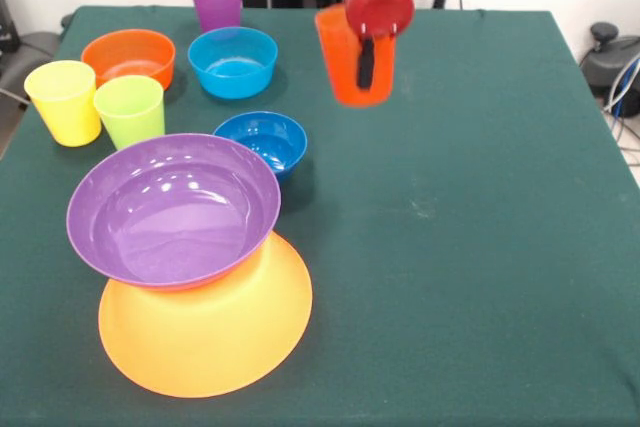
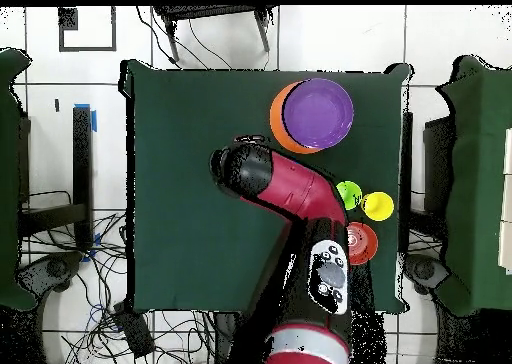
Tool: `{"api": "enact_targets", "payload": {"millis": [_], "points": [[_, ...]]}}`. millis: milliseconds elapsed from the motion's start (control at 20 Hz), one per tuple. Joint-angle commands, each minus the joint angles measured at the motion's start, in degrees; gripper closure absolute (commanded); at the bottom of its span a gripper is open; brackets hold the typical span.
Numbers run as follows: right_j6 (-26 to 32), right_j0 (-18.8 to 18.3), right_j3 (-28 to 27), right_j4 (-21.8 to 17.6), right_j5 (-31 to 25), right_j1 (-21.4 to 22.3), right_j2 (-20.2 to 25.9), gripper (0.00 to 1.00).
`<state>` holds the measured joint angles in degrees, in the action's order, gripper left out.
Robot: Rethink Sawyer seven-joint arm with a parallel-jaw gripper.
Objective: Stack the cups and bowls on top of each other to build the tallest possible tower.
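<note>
Front view shows the gripper (image 1: pixel 367 62) closed on the orange-red cup (image 1: pixel 352 69), held clear above the table (image 1: pixel 480 207) and well apart from the tower (image 1: pixel 190 267); judged advisable to centre it over the purple bowl (image 1: pixel 175 209) before lowering.

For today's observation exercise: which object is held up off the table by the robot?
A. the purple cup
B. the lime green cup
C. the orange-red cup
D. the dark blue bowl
C: in the front view the orange-red cup hangs in the gripper above the green table, while the other three rest on it.
</note>
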<state>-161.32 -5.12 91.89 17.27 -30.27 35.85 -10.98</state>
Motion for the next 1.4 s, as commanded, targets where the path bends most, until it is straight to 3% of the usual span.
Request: {"api": "enact_targets", "payload": {"millis": [50, 450, 900, 1400], "points": [[-0.8, 0.3, -14.1, -4.5, -17.6, 2.9, -2.1, 1.00], [4.2, -4.9, -25.1, -7.3, -17.9, -4.2, -1.2, 1.00], [4.3, -8.4, -48.7, -10.2, -27.3, -16.2, -2.9, 1.00], [1.9, -8.1, -54.2, -7.7, -27.7, -21.4, -2.7, 1.00]]}}
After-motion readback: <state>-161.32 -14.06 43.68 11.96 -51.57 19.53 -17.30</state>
